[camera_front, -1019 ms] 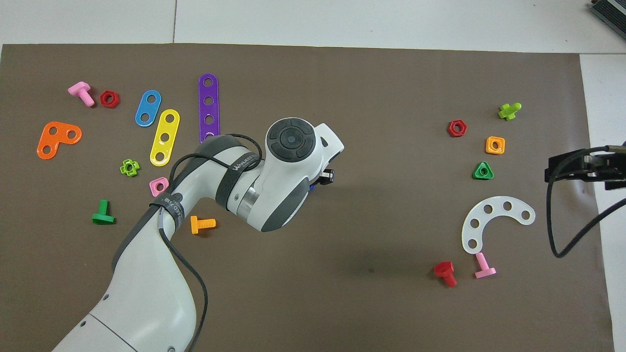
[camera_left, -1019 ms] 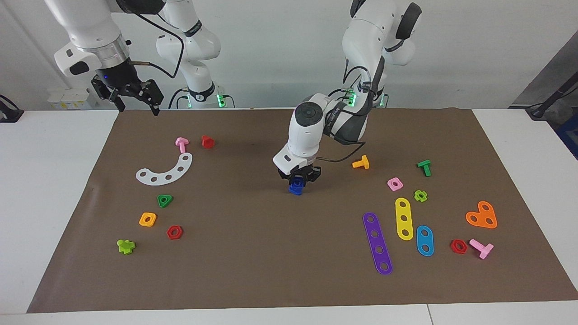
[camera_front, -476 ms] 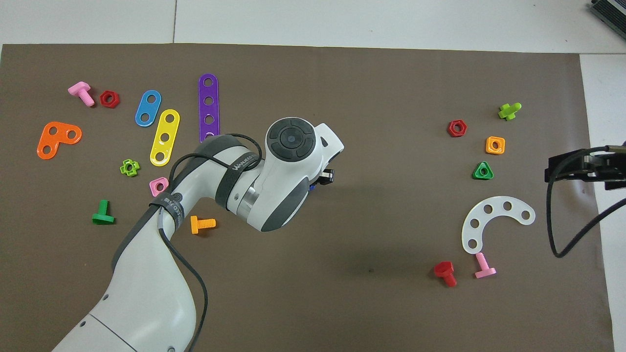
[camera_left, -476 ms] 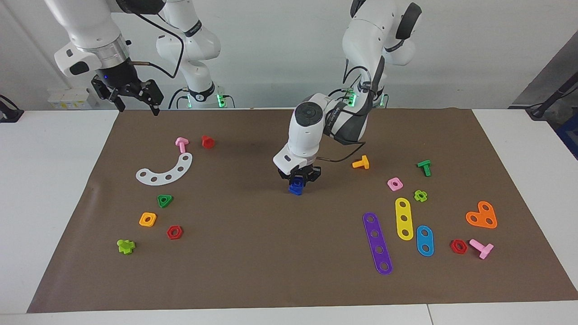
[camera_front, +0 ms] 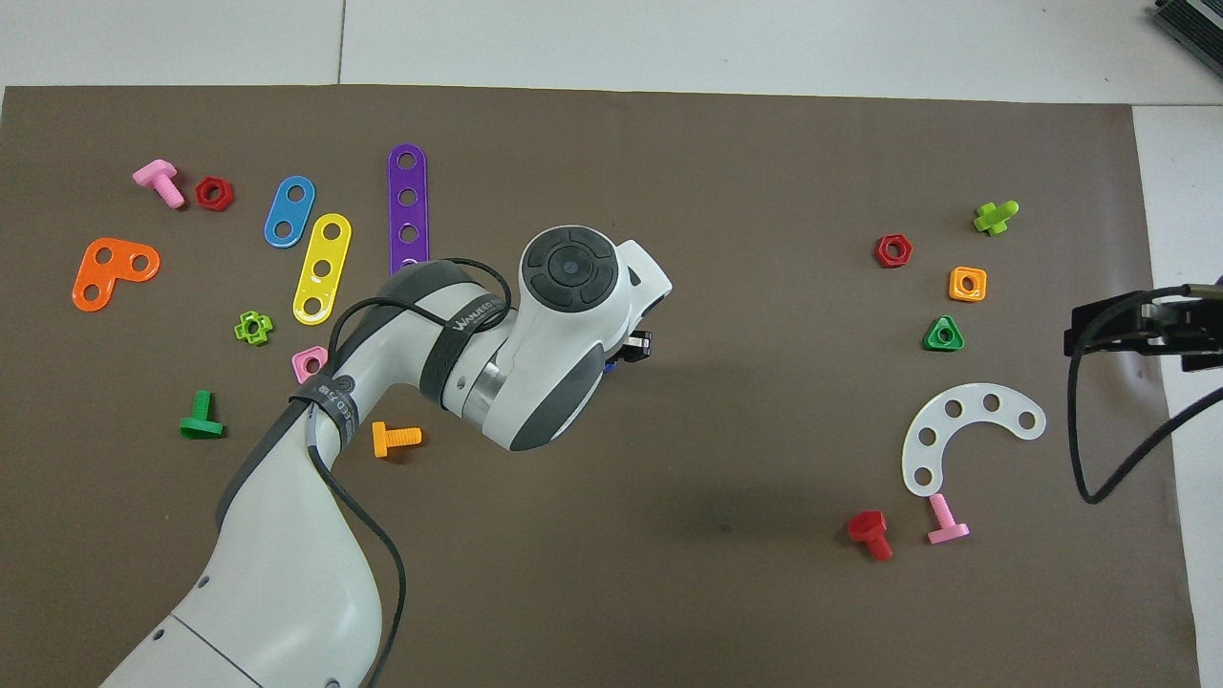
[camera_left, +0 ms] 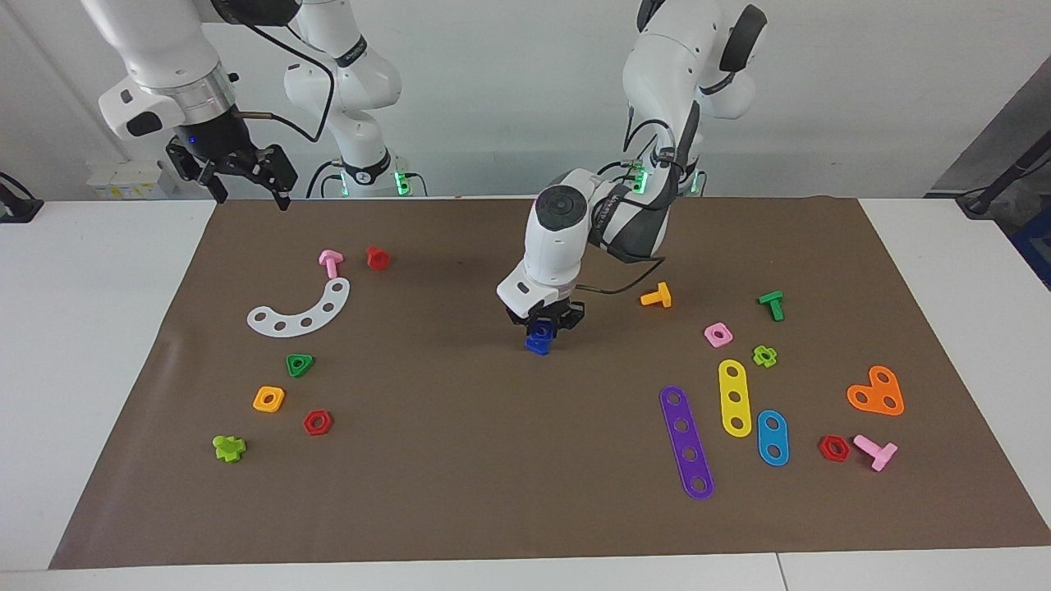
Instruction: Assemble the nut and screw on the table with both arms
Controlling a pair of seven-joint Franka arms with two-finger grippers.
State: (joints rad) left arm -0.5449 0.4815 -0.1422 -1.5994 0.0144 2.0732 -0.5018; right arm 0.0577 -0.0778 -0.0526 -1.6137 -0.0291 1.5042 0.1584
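Barely anything moved since the earlier frames: the left gripper (camera_left: 542, 325) is still at the middle of the brown mat (camera_left: 460, 492), and it stays clamped on the blue piece (camera_left: 539, 339). That dark blue lump under its fingertips looks like the screw and the nut together, but I can't tell them apart, and I can't tell whether it touches the mat. From overhead the left arm's wrist covers nearly all of it.

The right gripper (camera_left: 246, 182) waits up in the air over the mat's side edge at the right arm's end, jaws spread wide, holding nothing.

Stuff around: an orange bolt (camera_left: 657, 295) is the closest loose part, toward the left arm's end, then a pink square nut (camera_left: 718, 334), green bolt (camera_left: 772, 304), plus purple (camera_left: 686, 442), yellow (camera_left: 734, 397) and blue strips (camera_left: 772, 437). At the right arm's end sit a white curved plate (camera_left: 300, 311), pink bolt (camera_left: 330, 263), red bolt (camera_left: 378, 258) and orange square nut (camera_left: 268, 399). Nothing crowds the blue piece.

There's lettering on the left arm's black band (camera_front: 470, 320), but I can't read it properly.
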